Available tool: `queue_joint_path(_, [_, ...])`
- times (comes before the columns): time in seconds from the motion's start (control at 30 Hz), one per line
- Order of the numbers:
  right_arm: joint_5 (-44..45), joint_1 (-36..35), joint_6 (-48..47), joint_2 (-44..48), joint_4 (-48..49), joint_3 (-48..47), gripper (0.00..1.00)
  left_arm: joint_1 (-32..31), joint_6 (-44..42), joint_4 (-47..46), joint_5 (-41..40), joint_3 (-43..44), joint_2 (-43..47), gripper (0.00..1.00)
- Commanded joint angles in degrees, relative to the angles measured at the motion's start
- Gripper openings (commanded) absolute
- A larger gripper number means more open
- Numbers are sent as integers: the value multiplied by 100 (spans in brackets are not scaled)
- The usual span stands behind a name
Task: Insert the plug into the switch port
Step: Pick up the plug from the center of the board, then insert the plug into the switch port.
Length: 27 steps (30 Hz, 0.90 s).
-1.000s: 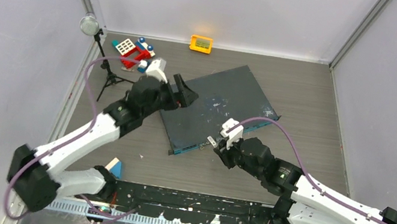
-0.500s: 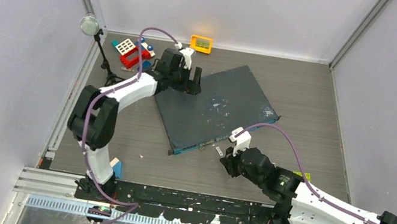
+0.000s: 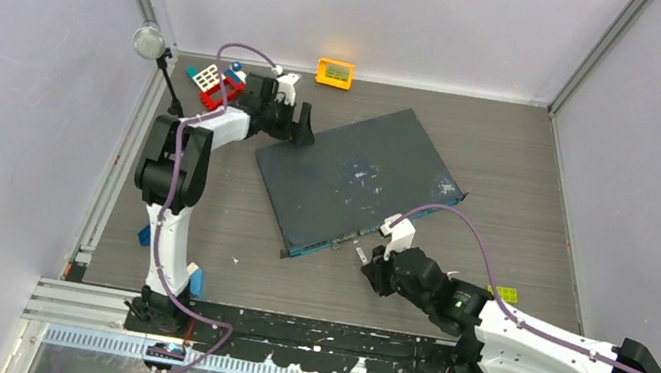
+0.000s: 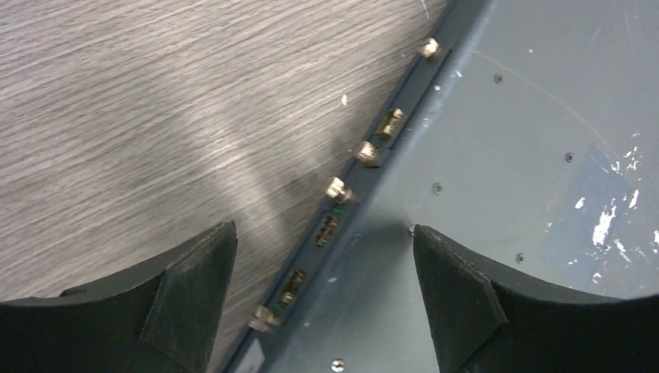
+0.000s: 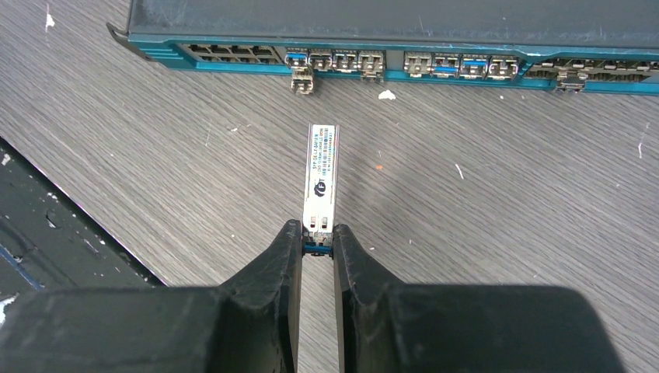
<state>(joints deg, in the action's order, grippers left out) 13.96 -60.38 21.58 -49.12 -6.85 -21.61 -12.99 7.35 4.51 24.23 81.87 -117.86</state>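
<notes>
Pointing nose-first at the port row (image 5: 373, 62) on the teal front of the switch (image 3: 358, 179), the SFP plug (image 5: 320, 175) sits short of it, w/ bare counter (image 5: 505, 179) between. Right claw (image 5: 317, 237) is clamped on just its tail end, so a slight yaw on approach could jam it vs. a cage lip or an occupied port. Left claw (image 4: 322, 241) hangs apart over the rear edge, gripping nothing; w/o bracing, the switch may slide back under the push.
</notes>
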Motion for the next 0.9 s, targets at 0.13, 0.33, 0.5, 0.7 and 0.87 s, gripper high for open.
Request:
queue_joint_path(0.13, [-85,-17,144,14,573,60,0,233,42,-722,1047,5,-204,85])
queue_joint_path(0.33, [50,-16,205,99,560,164,0,236,-19,-808,1144,-94,-363,80])
queue_joint_path(0.5, [204,-24,372,84,637,293,1,244,34,-1168,1152,-215,-407,80])
queue_joint_path(0.7, [580,-59,646,34,602,383,1,236,67,-1438,1133,-304,-415,77])
queue_joint_path(0.87, [870,-94,646,-67,899,329,0,236,177,-1944,955,-663,-279,76])
